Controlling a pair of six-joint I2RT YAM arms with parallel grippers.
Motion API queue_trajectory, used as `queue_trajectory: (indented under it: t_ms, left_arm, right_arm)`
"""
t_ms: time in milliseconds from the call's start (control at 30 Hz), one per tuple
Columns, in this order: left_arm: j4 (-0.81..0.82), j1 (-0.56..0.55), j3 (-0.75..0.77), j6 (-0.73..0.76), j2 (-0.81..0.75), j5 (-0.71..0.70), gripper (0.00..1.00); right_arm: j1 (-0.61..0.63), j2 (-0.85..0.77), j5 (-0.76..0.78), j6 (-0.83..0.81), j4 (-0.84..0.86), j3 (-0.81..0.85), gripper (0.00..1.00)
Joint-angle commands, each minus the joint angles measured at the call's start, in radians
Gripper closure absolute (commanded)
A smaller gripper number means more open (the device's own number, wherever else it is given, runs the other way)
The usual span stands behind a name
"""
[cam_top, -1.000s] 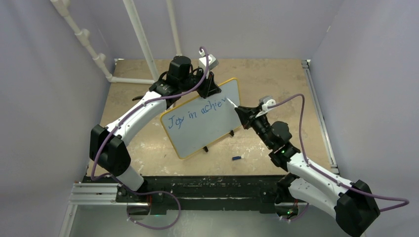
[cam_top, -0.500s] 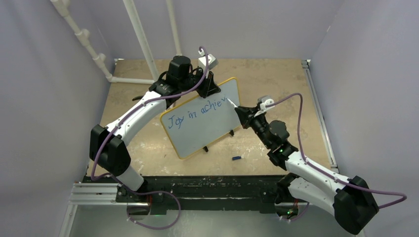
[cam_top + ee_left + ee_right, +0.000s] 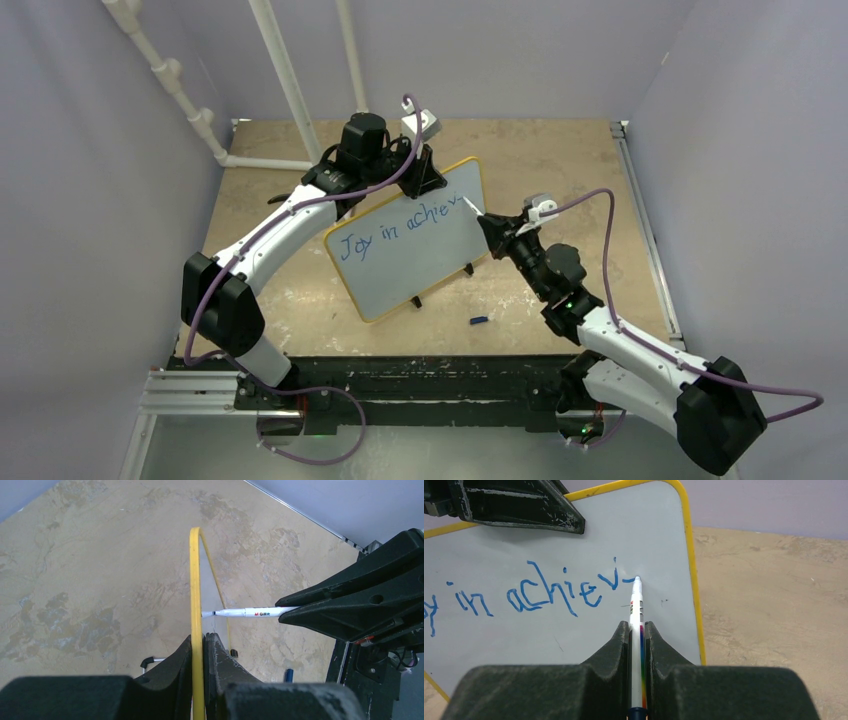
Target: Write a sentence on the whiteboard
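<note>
- The sentence (image 3: 555, 594) reads "Joy in achiev" on the whiteboard (image 3: 549, 650), straight ahead of the right fingers.
- The marker (image 3: 637, 605) points straight out of the right gripper (image 3: 637, 632), which squeezes it tight. Its tip touches the board just after the "v".
- I think little room is left to the right of the tip.
- The left gripper (image 3: 199, 642) pinches the board's top edge.

Whiteboard (image 3: 420, 265) mid-table, left end effector (image 3: 199, 640) on its far edge, marker (image 3: 637, 600) tip just right of the sentence (image 3: 549, 592)

Blue handwritten sentence (image 3: 551, 587) runs off right wrist view's left edge. Yellow-rimmed white whiteboard (image 3: 195, 595) edge-on from left wrist, writing unseen. Small blue tabletop item (image 3: 479, 321) unidentifiable.
</note>
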Motion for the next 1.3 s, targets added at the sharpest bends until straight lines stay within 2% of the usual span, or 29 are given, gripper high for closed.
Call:
queue_trajectory:
  t_ms: [0,300,900,1267]
  left_arm:
    - [-0.006,0.005,-0.005,0.032,-0.002,-0.009,1.0]
    - [-0.006,0.005,-0.005,0.03,-0.002,-0.007,1.0]
    - [-0.008,0.007,-0.005,0.03,-0.005,-0.012,1.0]
    - [-0.007,0.005,-0.005,0.03,-0.004,-0.013,1.0]
  right_arm:
    - [0.0,-0.006,-0.023,-0.015,0.053,0.035,1.0]
    - [0.002,0.007,-0.049,-0.02,0.067,0.033,1.0]
    - [0.042,-0.02,-0.008,-0.018,-0.029,-0.021,1.0]
    - [0.041,-0.024,0.11,-0.011,-0.042,0.012,1.0]
